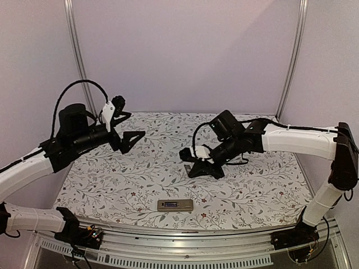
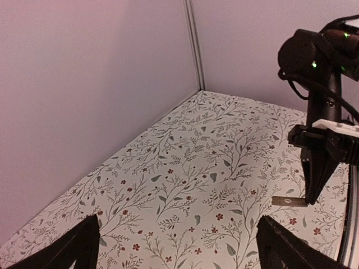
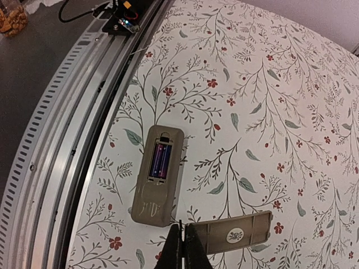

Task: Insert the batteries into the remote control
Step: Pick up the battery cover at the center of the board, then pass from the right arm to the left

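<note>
1. The remote control [image 3: 150, 203] lay back-up on the flowery cloth [image 3: 269, 95], left of centre in the right wrist view and low centre in the overhead one, close to the near edge. It was a slim tan-grey plastic bar with rounded corners.
2. Its dark recess was uncovered, and the batteries [image 3: 160, 159] sat inside it: two thin cells side by side with a purplish-blue sheen.
3. The right gripper [image 3: 180, 231] was raised above the cloth, bottom centre of its own view, black fingers pressed together into one wedge. The tips met the left end of the cover piece [image 3: 233, 234], a flat tan-grey plastic strip with a round pale mark. The edge was nipped between them.
4. That cover was just right of the remote's lower end in that view, apart from it.
5. The left gripper [image 2: 178, 221] hung up off the table, upper left of the overhead view, its black triangular fingers spread wide with nothing between them.
6. The cloth looked matte, white with grey leaf sprigs and tiny red flowers. A slotted metal rail [image 3: 61, 140] ran along its near edge.
</note>
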Tool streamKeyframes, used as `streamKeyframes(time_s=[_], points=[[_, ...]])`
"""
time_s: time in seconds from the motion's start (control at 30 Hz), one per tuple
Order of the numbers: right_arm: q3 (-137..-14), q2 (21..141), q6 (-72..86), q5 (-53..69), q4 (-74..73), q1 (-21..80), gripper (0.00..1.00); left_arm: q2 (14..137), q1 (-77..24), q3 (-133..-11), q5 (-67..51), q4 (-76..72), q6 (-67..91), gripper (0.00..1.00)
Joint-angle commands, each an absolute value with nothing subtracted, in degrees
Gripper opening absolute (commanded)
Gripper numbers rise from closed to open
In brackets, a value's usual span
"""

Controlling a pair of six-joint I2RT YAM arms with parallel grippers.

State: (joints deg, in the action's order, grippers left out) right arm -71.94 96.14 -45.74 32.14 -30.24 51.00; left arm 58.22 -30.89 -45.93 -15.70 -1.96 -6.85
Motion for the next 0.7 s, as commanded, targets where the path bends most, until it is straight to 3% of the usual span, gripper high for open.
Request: streamKeyframes(time_s=[0.0, 0.27, 0.4, 0.47, 0.67], points=[[-75.9, 92.3, -35.8, 40.7, -27.0, 51.2, 0.0, 55.3, -42.6, -43.9, -8.2, -1.5, -24.0, 0.98], [-76.5, 90.5, -17.2, 42.0, -15.6, 51.1, 0.0, 56.3, -63.0, -38.8, 14.2, -13.7, -49.2, 1.0], [-75.8, 89.5, -12.9, 44.4, -14.4, 51.1, 0.0, 57.7, -63.8, -39.8, 10.7, -11.5, -51.8, 0.97], [-74.8, 88.7, -14.2, 44.7, -15.2, 51.2, 0.0, 58.4, -63.8, -42.6, 6.0, -2.9, -52.1, 0.95], [-73.6, 87.6, -20.0, 46.3, -18.6, 51.6, 0.0, 62.1, -63.7, -48.2, 3.6, 8.9, -50.7, 0.75]])
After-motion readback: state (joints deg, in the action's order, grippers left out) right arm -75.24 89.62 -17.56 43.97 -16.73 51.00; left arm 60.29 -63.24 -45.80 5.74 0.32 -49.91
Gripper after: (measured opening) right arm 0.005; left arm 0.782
